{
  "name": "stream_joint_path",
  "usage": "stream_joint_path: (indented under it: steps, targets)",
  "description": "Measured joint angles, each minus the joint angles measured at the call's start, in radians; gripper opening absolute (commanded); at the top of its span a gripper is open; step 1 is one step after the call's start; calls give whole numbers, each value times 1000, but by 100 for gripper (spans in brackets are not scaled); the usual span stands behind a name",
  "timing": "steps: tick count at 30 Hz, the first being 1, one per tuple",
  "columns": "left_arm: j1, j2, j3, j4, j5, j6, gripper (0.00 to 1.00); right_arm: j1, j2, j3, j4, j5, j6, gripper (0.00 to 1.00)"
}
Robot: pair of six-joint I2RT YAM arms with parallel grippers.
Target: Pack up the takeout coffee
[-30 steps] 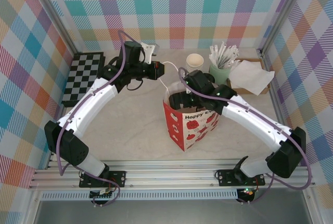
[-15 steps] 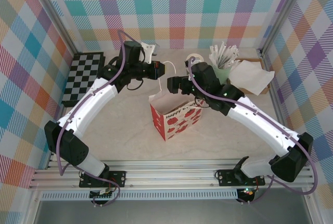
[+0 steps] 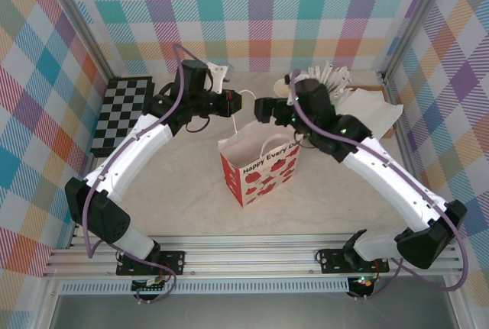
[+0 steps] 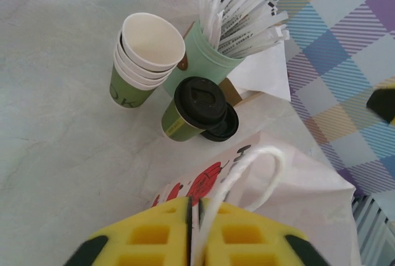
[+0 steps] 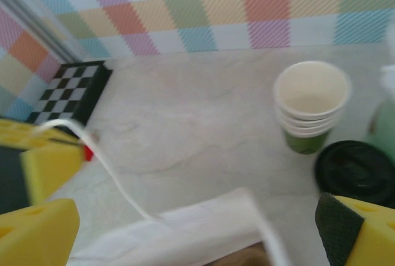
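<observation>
One takeout coffee cup (image 4: 196, 109), dark green with a black lid, stands by the cup stack, and a second black lid (image 4: 226, 125) shows just behind it. In the right wrist view a black lid (image 5: 357, 171) lies at the right edge. The white gift bag with red hearts (image 3: 260, 166) stands mid-table, mouth open. My left gripper (image 3: 238, 104) is behind the bag; its yellow fingertips (image 4: 247, 241) are shut on the bag's white cord handle (image 4: 259, 167). My right gripper (image 3: 264, 109) hovers open above the bag's far rim (image 5: 185, 229), empty, just left of the cups.
A stack of lidless cream-rimmed cups (image 4: 145, 56) and a pale green holder of white sticks (image 4: 213, 56) stand behind the coffee. White napkins (image 3: 370, 111) lie at the back right. A checkerboard (image 3: 122, 111) lies at the back left.
My right gripper has come up out of the bag and moved back toward the cups. The bag has shifted left and turned. The left arm has kept its place.
</observation>
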Motion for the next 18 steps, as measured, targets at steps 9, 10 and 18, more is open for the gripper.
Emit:
stream_joint_path:
  steps: [9, 10, 18]
  targets:
    - [0, -121, 61, -249, -220, -79, 91, -130, 155, 85, -309, -176, -187, 67]
    - [-1, -154, 50, -280, -241, -119, 89, -130, 195, 114, -336, -188, -195, 59]
    - [-119, -356, -167, -404, -251, -410, 85, -111, 391, 325, -467, -211, -211, 0]
